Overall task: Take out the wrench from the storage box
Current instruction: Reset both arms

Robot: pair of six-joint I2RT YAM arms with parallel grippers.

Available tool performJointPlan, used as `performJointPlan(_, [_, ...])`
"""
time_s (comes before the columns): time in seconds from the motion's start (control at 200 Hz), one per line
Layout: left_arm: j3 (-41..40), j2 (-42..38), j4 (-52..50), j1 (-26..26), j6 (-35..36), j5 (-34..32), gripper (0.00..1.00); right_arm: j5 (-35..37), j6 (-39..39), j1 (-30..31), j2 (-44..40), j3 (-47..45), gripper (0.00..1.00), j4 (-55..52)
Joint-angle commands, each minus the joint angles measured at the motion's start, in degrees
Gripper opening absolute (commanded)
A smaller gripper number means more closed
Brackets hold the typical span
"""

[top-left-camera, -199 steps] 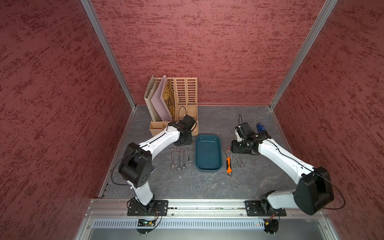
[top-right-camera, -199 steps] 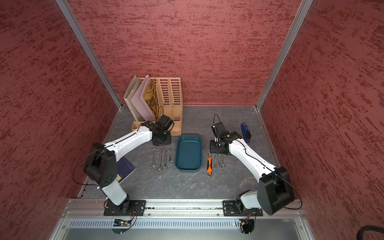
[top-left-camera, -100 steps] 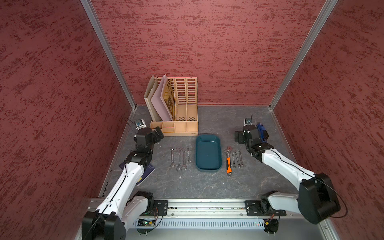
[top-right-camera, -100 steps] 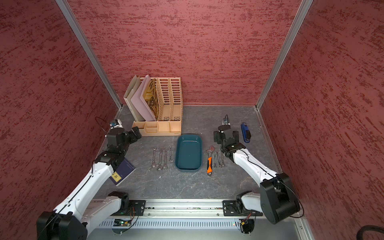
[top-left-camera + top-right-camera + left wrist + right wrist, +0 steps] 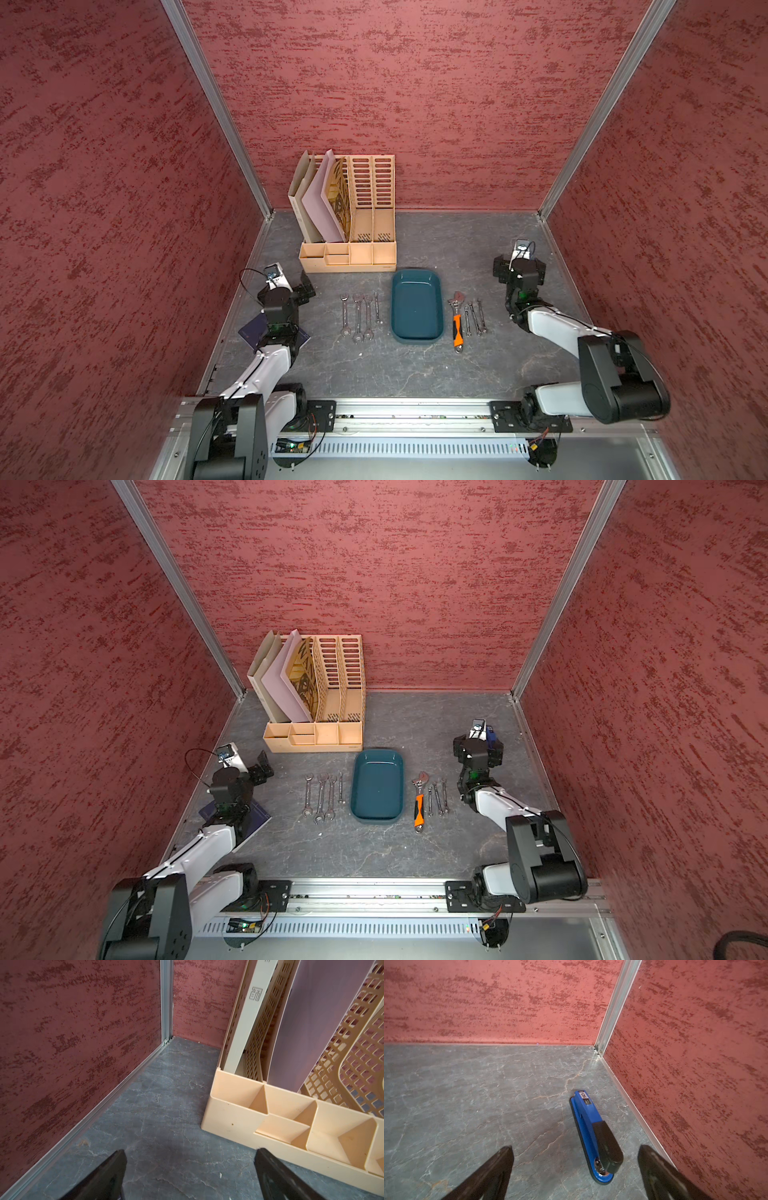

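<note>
The storage box (image 5: 416, 307) sits in the middle of the worktop (image 5: 374, 374), its teal floor bare, just in front of the beige file organizer (image 5: 353, 253). Four wrenches (image 5: 357, 318) lie in a row beside it toward the left edge. An orange-handled wrench (image 5: 457, 322) and three small wrenches (image 5: 475, 319) lie on its other side. The left pincer (image 5: 190, 1153) is spread wide and empty by the organizer's corner. The right pincer (image 5: 575, 1149), likewise spread, hangs over a blue stapler (image 5: 596, 1136) near the back-right corner
</note>
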Motion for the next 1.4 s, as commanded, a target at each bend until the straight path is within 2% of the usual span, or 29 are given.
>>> performJointPlan(0.0, [-0.61, 2.53, 6.75, 1.07, -0.55, 5.38, 1.00, -4.49, 5.10, -1.99, -2.63, -1.77, 0.98, -1.18])
performJointPlan(0.055, [-0.57, 4.66, 8.45, 1.01, -0.83, 6.86, 1.00, -8.21, 6.61, -2.76, -1.65, -2.93, 0.98, -0.64])
performJointPlan(0.135, [-0.85, 9.06, 13.05, 1.01, -0.88, 9.21, 1.00, -12.65, 5.60, -2.77, 2.31, -4.62, 0.98, 6.26])
performJointPlan(0.19, [-0.63, 11.49, 16.42, 1.10, -0.96, 10.55, 1.00, -14.05, 5.51, -2.77, 3.72, -3.82, 0.98, 7.35])
performJointPlan(0.296, [-0.13, 16.41, 22.11, 1.01, 0.90, 13.86, 1.00, -16.36, 3.79, -2.78, 8.99, -6.24, 0.98, 17.57])
performJointPlan(0.331, [0.09, 18.63, 24.03, 1.02, 1.13, 14.18, 1.00, -17.82, 3.85, -2.78, 7.97, -6.28, 0.98, 15.31])
performJointPlan(0.491, [-0.96, 28.78, 36.52, 0.57, 2.82, 17.35, 1.00, -22.32, 2.53, -3.09, 9.49, -7.55, 0.98, 19.09])
performJointPlan(0.556, [0.52, 26.40, 29.61, 0.07, 3.89, 17.73, 1.00, -24.63, 2.09, -3.70, 11.79, -9.75, 0.98, 25.67])
performJointPlan(0.616, [1.75, 27.90, 30.04, -0.60, 4.49, 17.43, 1.00, -24.70, 2.19, -3.73, 11.02, -9.28, 0.98, 23.31])
performJointPlan(0.751, [7.31, 27.46, 18.55, -3.21, 6.35, 13.80, 1.00, -24.58, 2.08, -3.74, 10.83, -9.56, 0.98, 23.84])
performJointPlan(0.821, [6.89, 27.74, 19.84, -4.25, 7.01, 11.80, 1.00, -24.56, 2.09, -3.73, 10.99, -9.65, 0.99, 24.29])
performJointPlan(1.397, [6.89, 27.83, 20.00, -4.23, 6.93, 11.85, 1.00, -24.69, 2.18, -3.74, 11.06, -9.45, 0.98, 24.09])
